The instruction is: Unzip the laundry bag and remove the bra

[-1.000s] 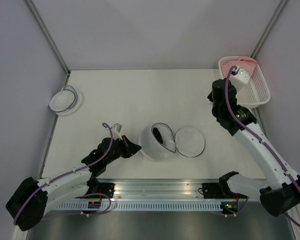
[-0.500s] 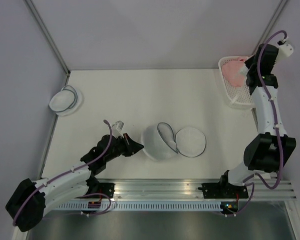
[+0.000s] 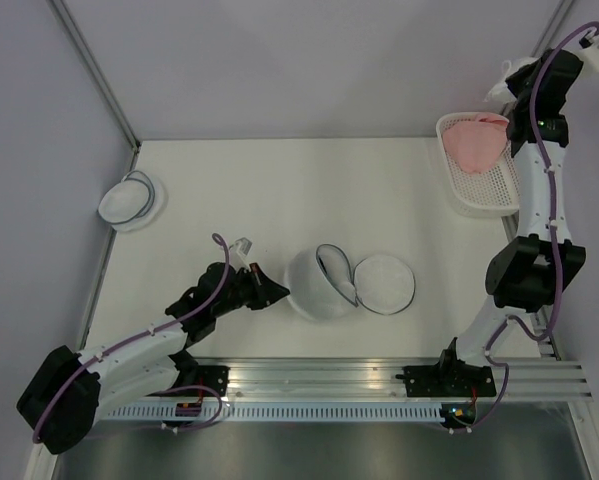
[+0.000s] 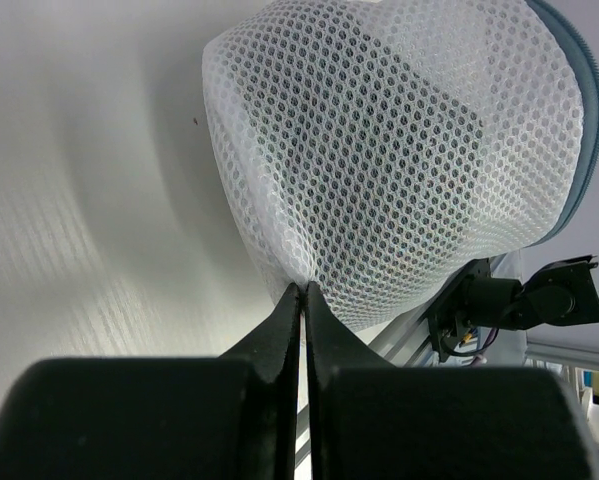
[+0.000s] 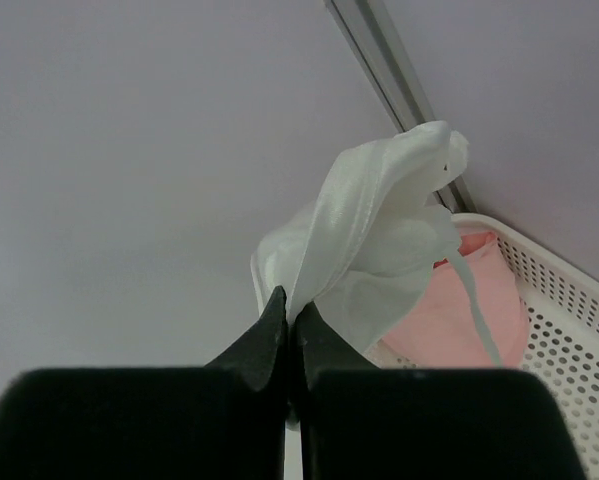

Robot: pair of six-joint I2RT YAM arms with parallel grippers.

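The right gripper (image 5: 289,305) is clamped on a thin fold of the white bra (image 5: 379,230), held high above the basket (image 5: 569,320) at the far right corner of the table (image 3: 279,180); with so slight a pinch the slippery fabric could slide free and drop outside the basket rim, or its dangling strap could snag on the lattice. The left gripper (image 4: 301,290) is closed on a pinch of mesh of the laundry bag (image 4: 399,150), which lies unzipped near the middle of the near edge; a tug there could drag or tip it.
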